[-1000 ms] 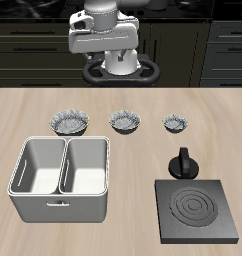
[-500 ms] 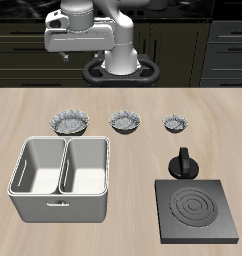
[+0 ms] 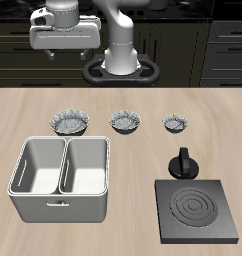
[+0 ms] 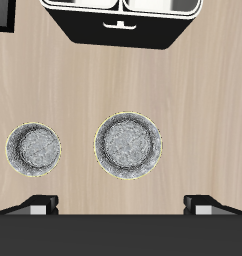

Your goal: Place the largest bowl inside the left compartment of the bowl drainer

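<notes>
Grey mottling marks all three bowls, set in a row across the table's middle. The largest bowl [image 3: 69,122] sits at one end of that row, just behind the drainer [image 3: 61,180] and apart from it; the medium bowl [image 3: 125,122] is in the middle and the smallest bowl [image 3: 174,123] at the other end. All three stand upright on the wood, well apart from one another.

The drainer is a light grey tub nearer the table's front edge, its two wells side by side across a middle wall, and both look bare inside. Beside it, toward the front corner, lies a dark square stove plate [image 3: 197,212] with ring marks, and a black knob-like piece [image 3: 182,163] stands just behind that.

The gripper [image 3: 61,38] hangs high above the table's back edge, over the side where the largest bowl is — nothing is between its fingers, and they stand spread apart in the wrist view, their tips [image 4: 38,203] showing at the frame's edge. That view looks straight down on the largest bowl [image 4: 128,145] and the medium bowl [image 4: 34,148], with the drainer's rim [image 4: 123,32] beyond.
</notes>
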